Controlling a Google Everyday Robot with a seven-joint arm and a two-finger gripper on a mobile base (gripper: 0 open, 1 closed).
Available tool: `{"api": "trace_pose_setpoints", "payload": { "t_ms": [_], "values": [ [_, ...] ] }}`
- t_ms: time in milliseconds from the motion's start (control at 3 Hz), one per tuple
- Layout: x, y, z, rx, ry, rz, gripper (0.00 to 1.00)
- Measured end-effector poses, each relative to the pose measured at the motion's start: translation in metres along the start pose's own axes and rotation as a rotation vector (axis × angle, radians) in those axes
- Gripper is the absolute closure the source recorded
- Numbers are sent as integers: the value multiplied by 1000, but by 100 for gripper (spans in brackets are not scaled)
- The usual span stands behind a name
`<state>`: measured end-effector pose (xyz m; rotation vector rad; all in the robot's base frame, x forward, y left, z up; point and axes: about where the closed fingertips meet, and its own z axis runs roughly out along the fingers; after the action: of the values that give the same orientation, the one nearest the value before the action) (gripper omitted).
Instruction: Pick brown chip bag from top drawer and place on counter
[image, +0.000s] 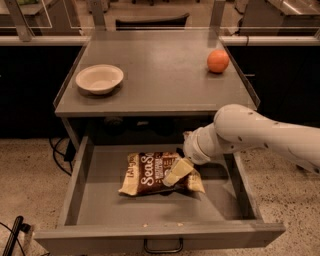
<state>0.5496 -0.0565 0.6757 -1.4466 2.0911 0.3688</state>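
One bag only in the drawer (80, 186): the chip bag (147, 172) is lying flat on the drawer floor, label facing up, tan ends showing at both sides. Its long axis is running left-right, roughly parallel to the drawer front, tilting a little.

The gripper (178, 172) is sitting over the bag's right end, with its tip overlapping the bag's right third in this view. Whether it is touching the bag or hovering just above cannot be told. Whether it is spread, closed or pinching the bag cannot be told either. The arm is reaching in from the right of the bag, and the wrist is hanging just above and right of the bag.

So most of the bag is lying left of the gripper, and the dark centre is sitting just left of the tip. Judging from this, the grasp is likely calling for a pinch across the bag's short axis, near that right end.

The counter (160, 85) is lying behind and above the bag. The bowl (99, 78) is sitting behind-left of the bag, the orange (218, 60) behind-right, well apart. The strip between them looks a likely drop spot.
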Motion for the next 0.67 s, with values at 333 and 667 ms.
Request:
{"api": "trace_pose_setpoints", "payload": {
  "t_ms": [333, 667],
  "values": [
    [-1, 4, 14, -91, 37, -35, 0],
    [-1, 14, 14, -171, 45, -54, 0]
  ]
}}
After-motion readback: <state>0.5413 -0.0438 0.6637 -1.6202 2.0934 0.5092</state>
